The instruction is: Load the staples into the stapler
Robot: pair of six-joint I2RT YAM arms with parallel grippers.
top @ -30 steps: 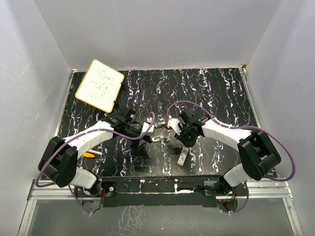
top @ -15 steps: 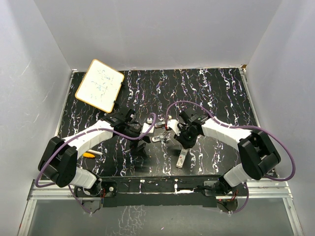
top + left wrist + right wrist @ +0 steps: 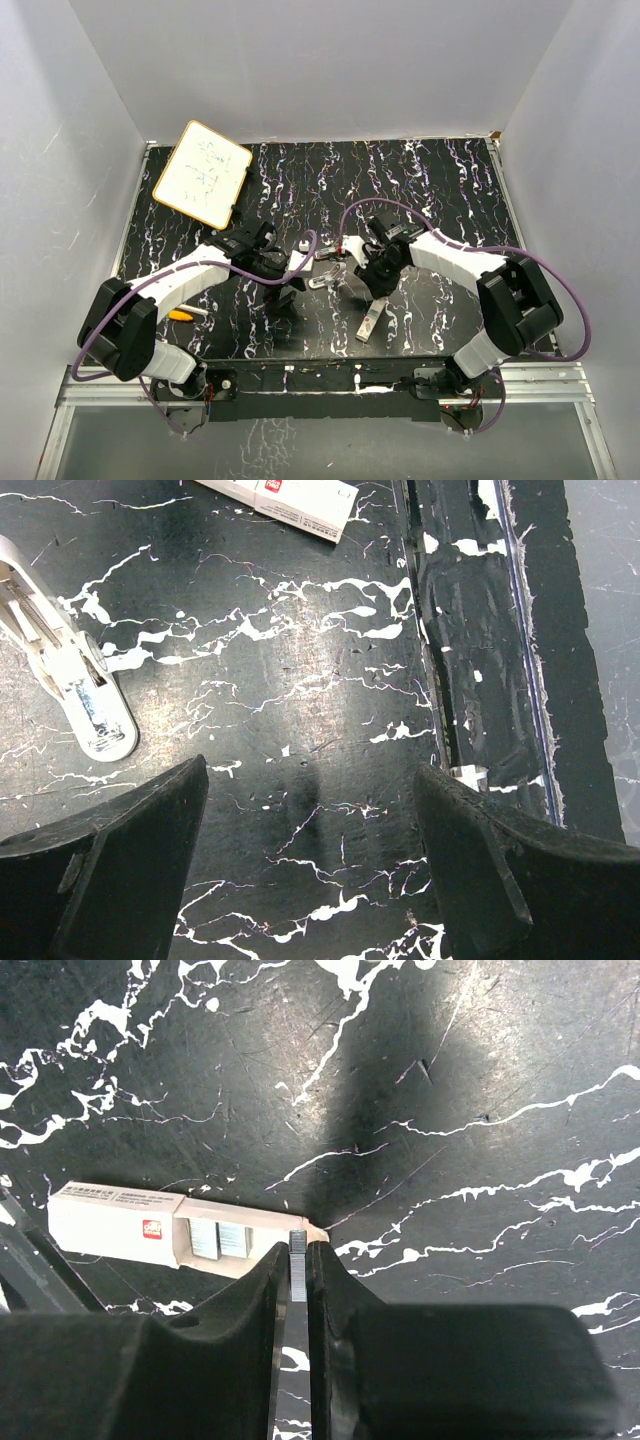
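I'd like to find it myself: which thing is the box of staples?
On the black marbled table, look between the right hand, pinching a staple strip, and the front edge. The staple box lies there: a small flat whitish carton with a red logo, its tray slid partly out. The stapler nearby is rounded plastic and metal instead.

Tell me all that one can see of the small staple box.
The staple box is a small whitish card-like sliding box, lying flat on the black marbled table. Its sleeve bears fine print and a red mark. The tray is pulled out and shows silvery staple strips. The right gripper, shut on one strip, stands over the tray's open end.
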